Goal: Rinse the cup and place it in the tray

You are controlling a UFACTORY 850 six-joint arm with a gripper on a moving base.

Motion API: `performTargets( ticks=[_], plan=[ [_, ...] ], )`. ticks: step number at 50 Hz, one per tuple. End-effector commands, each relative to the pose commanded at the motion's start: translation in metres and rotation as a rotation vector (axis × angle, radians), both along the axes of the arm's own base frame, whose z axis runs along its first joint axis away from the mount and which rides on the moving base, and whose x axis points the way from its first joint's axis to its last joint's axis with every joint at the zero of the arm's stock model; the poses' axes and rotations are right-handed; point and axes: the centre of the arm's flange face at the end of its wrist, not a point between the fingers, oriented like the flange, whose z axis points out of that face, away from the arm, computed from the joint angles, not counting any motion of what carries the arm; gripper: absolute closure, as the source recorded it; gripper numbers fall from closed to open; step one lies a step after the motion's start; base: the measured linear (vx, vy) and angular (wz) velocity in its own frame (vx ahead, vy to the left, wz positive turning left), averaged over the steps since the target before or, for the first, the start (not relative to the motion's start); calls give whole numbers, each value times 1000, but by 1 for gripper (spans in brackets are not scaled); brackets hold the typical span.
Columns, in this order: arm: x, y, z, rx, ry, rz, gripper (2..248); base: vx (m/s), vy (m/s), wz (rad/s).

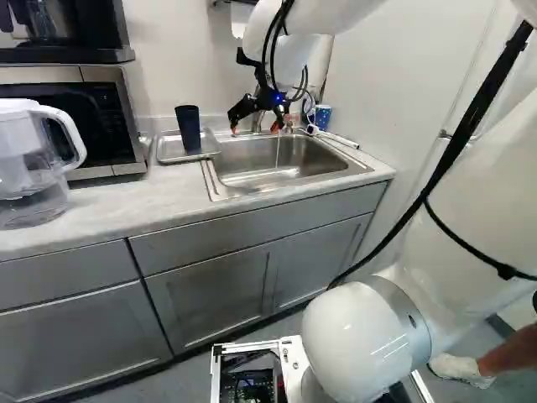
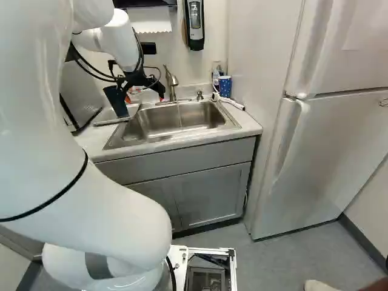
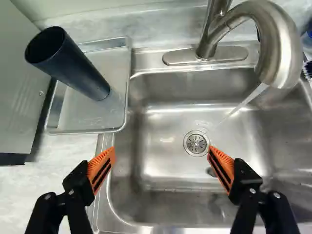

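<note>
The gripper [image 1: 257, 118] hangs over the sink's left part in the left base view. In the wrist view the gripper [image 3: 161, 163] stands wide open, nothing between its orange pads. A dark blue cup [image 3: 73, 66] stands upright, mouth up, in the metal tray [image 3: 92, 125], ahead of the gripper and off to one side; the same cup [image 1: 189, 128] shows in the left base view. Water runs from the faucet [image 3: 279, 44] into the steel sink [image 3: 161, 183], whose basin holds no cup.
A microwave [image 1: 99, 117] and a clear pitcher [image 1: 33, 164] stand left of the tray. Behind the sink's right side are a blue patterned cup [image 2: 225, 86] and a white brush-like item [image 1: 331, 136]. A refrigerator [image 2: 327, 133] stands to the right; cabinets [image 1: 210, 294] front the counter.
</note>
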Motion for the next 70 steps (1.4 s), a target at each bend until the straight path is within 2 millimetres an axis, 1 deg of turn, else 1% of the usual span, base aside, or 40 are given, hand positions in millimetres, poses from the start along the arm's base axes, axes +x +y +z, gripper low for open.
performTargets(
  ticks=[12, 47, 57, 70],
  plan=[
    [2, 0, 2, 8, -27, -6, 3, 0, 0, 0],
    [25, 0, 25, 113, -359, -108, 3, 0, 0, 0],
    [36, -1, 33, 137, -457, -142, 3, 0, 0, 0],
    [60, -5, 42, 139, -565, -170, 3, 0, 0, 0]
  ],
)
